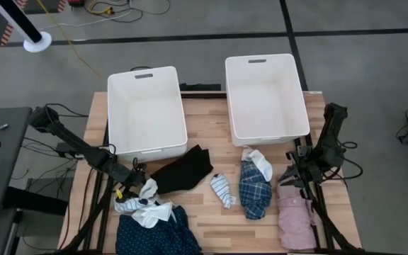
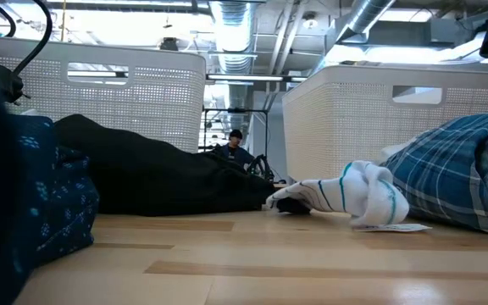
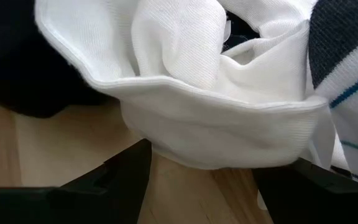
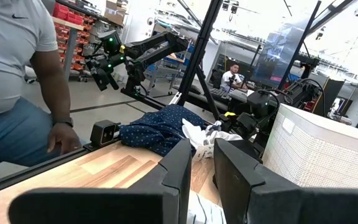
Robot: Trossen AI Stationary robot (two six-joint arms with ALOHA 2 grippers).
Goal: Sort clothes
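My left gripper [image 1: 137, 185] is open and low at the near left. Its fingers [image 3: 120, 180] stand on either side of a bunched white garment [image 3: 216, 124], which lies on the navy patterned garment [image 1: 154, 234]. A black garment [image 1: 184, 170] lies in front of the left bin. A blue-white striped sock [image 1: 222, 190], a blue plaid garment [image 1: 255, 191] with a white sock [image 1: 262, 164] on its far end, and a pale pink garment [image 1: 296, 216] lie on the table. My right gripper [image 1: 294, 177] is partly open and empty at the pink garment's far end. My left gripper has the white garment's folded hem [image 3: 229, 146] between its open fingers, which slant down from the table's left. I cannot tell whether the fingers touch the cloth.
Two white bins [image 1: 146, 110] [image 1: 266, 95] stand at the table's far side. A person [image 4: 17, 74] stands by the table, one hand [image 4: 64, 138] near its edge. Bare wood [image 1: 211, 219] shows between the navy and plaid garments.
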